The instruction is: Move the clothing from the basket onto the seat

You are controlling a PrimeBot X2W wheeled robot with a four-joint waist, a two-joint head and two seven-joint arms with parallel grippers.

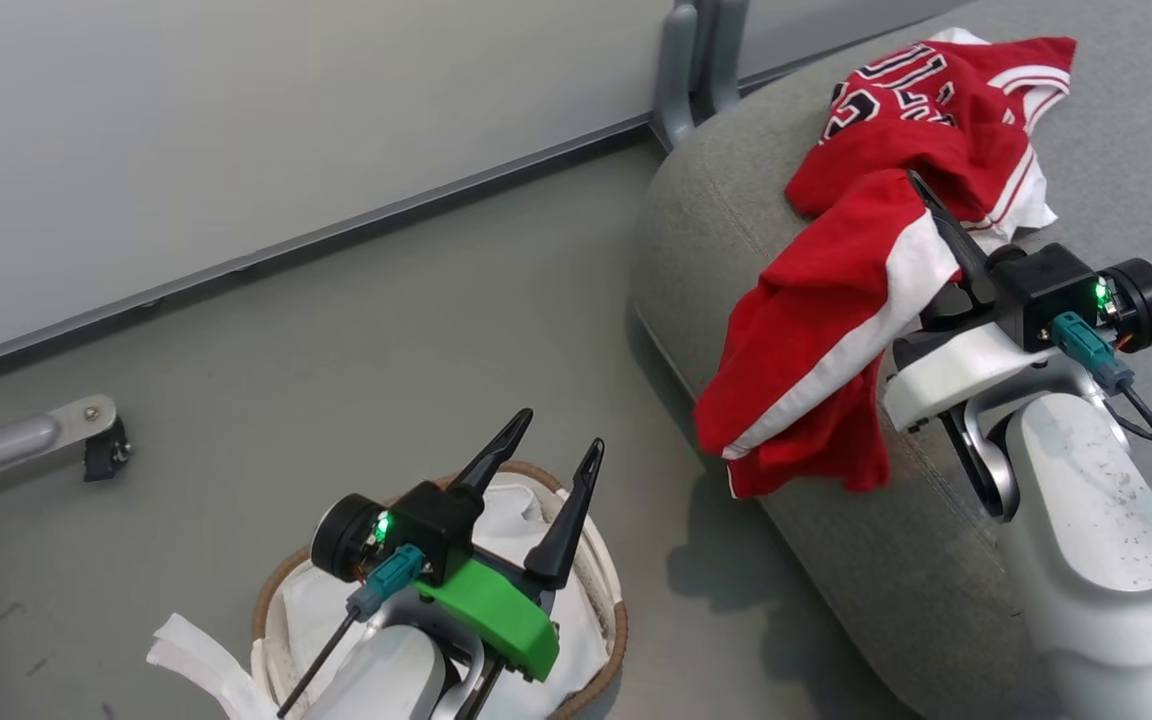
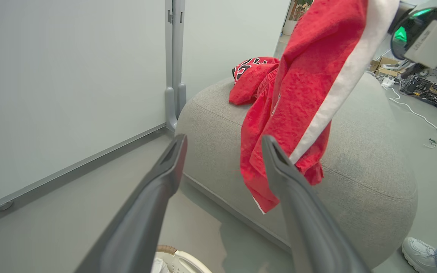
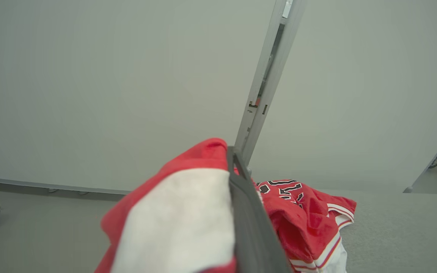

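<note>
Clenched on a red jersey [image 1: 826, 340] apparently hanging past the rounded edge of the seat [image 1: 736, 180], the right claw [image 1: 923, 192] risked dropping it floorward if released there; the left claw [image 1: 560, 430] stood spread.

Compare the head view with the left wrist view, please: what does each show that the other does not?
Head view: the right gripper shut on a hanging red garment, and a wheeled metal leg on the floor. Left wrist view: a person's shoe and loose cables beyond the seat. Both: the seat, the numbered jersey lying on it, the red garment, the open left gripper and the rim of the basket.
</note>
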